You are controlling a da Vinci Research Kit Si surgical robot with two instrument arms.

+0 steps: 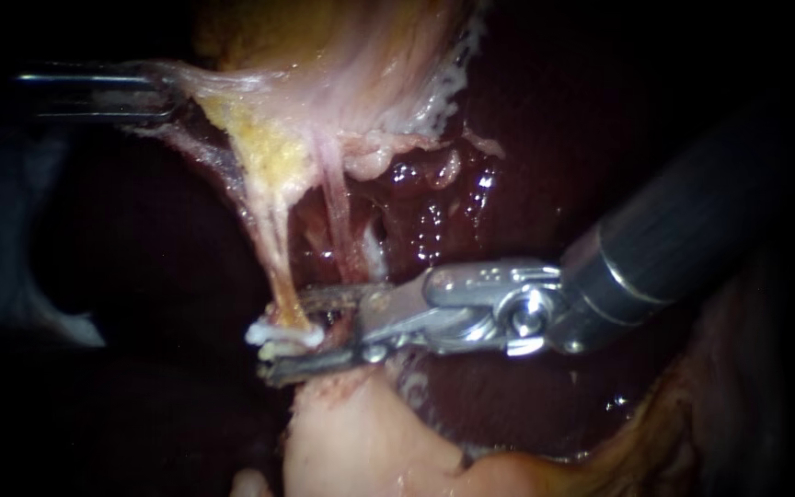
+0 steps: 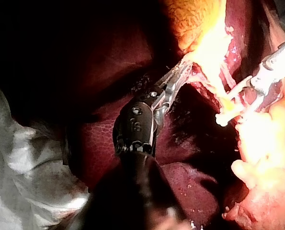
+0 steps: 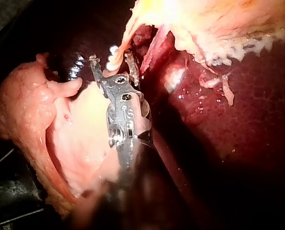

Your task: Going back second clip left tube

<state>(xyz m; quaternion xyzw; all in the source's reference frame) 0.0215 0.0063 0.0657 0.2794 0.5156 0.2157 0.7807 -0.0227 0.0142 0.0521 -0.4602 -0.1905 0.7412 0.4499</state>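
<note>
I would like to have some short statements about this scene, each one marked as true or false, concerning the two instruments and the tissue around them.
1. The left instrument holds a fold of pale tissue and keeps it taut. True.
2. The right instrument is closed, with nothing near its tip. False: its jaws stand open, and the lower end of the left tube lies in the gap between them.
3. The two instruments touch each other. False: they are well apart, the left one up at the stretched tissue and the right one down at the tube's end.
4. Dark, wet liver shows behind the tube. True.
</note>
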